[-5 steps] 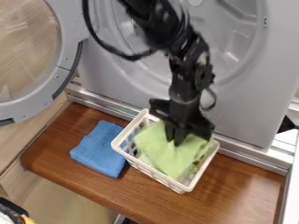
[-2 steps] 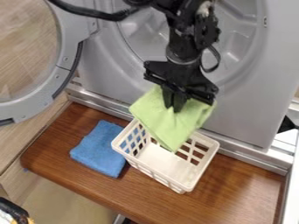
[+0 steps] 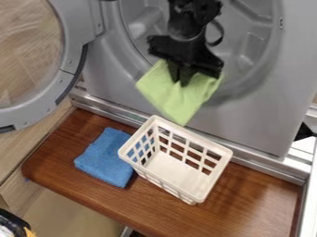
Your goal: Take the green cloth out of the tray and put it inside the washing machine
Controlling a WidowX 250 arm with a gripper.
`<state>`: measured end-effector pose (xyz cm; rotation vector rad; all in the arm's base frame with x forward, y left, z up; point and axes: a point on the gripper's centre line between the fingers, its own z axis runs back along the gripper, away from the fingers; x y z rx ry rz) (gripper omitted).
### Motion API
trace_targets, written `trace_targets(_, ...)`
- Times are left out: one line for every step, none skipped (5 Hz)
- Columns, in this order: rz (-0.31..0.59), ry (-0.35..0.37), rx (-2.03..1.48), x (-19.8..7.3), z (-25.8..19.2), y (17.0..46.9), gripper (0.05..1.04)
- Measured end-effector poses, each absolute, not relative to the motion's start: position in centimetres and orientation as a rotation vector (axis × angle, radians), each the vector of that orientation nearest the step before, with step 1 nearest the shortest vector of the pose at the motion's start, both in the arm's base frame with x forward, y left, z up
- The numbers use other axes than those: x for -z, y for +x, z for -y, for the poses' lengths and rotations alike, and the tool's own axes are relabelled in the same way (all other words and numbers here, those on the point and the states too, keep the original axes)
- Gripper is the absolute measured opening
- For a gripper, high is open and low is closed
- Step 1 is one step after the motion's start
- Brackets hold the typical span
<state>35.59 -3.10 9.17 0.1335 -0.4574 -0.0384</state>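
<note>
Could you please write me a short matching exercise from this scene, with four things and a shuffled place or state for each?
1. Green cloth
2. Blue cloth
3. Basket
4. Washing machine door

A. White, with openings in its walls
B. Swung open at the left
C. Hanging from the gripper
D. Lying folded on the wooden surface

Pairs: 1-C, 2-D, 3-A, 4-B

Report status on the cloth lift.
Gripper shut on green cloth. Cloth hangs before washer opening, not inside. Washer door open, nothing seen blocking.
</note>
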Motion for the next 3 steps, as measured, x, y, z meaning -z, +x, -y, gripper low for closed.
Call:
trace_targets(0.507, 0.127, 0.031, -9.5, 2.9, 38.3, 0.059)
trace_targets(0.514, 0.091, -0.004, -8.4, 2.4, 40.5, 0.059)
trace_targets(0.522, 0.081, 0.023, -7.8, 2.3, 42.3, 0.059)
